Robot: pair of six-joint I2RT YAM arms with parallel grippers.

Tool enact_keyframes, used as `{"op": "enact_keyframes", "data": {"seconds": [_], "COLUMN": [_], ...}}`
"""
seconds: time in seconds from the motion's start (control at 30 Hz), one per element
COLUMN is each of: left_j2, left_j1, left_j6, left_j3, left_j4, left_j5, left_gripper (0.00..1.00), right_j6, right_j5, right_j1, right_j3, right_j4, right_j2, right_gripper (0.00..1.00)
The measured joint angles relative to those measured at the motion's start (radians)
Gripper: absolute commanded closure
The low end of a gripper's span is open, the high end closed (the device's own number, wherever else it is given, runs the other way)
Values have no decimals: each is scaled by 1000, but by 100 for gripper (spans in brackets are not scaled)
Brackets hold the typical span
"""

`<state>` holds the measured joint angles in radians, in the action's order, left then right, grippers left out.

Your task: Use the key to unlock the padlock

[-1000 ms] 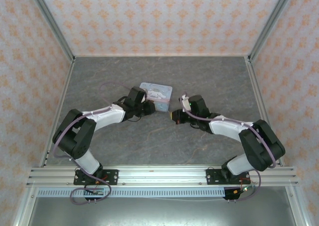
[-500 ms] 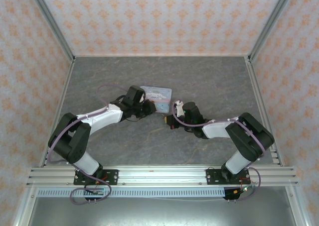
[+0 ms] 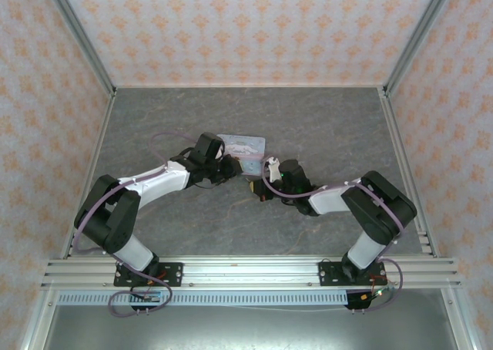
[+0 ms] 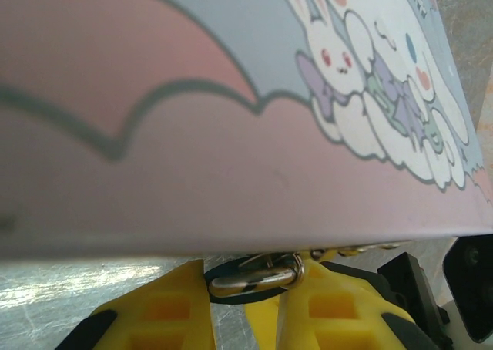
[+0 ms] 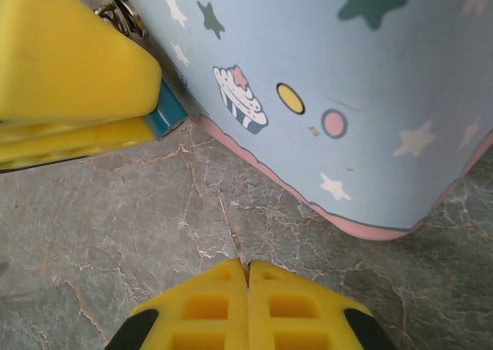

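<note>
Box: pale blue tin with pink edging, printed with cartoon rabbits, stars and a cupcake; stood near mid-counter.
Counter: grey, marbled with pale veins.
Walls: cream with an orange floral pattern, on three sides.
Rail: aluminium, along the near edge.

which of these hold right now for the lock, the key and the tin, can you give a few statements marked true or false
1. The right gripper is shut on a thin key. True.
2. The key's tip is inside the padlock. False: the tip is apart from the lock, over the bare table.
3. The left gripper clamps the padlock right at the edge of the tin box. True.
4. The tin box is plain, with no print. False: it is pale blue with stars and a cupcake on its side and cartoon bunnies on its lid.
</note>
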<state>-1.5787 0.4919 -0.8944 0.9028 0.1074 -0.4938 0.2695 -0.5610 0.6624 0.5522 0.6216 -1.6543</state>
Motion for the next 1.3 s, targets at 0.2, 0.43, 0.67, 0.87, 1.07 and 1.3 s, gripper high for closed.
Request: {"op": "enact_keyframes", "data": {"seconds": [0.2,0.43,0.67,0.87,1.07,1.3], "left_j2": [0,0,0,0,0,0], "left_j1": [0,0,0,0,0,0], "left_j6": [0,-5,-6,-6,-6,-6], "left_j3": [0,0,0,0,0,0], "left_j4": [7,9,9,9,9,9], "left_j5": [0,0,0,0,0,0], "left_gripper": [85,85,85,85,85,85], "right_j6": [8,19,27,37,45,45], "right_j5": [-12,-18,-23,-31,-38,-37], "right_j1": [7,11,11,14,16,16], "right_j3": [20,38,40,42,42,42], "right_j4": [4,9,8,13,28,47], "right_j2": [0,-6,-13,-15,-15,-15], "right_gripper": [100,100,100,100,100,100]}}
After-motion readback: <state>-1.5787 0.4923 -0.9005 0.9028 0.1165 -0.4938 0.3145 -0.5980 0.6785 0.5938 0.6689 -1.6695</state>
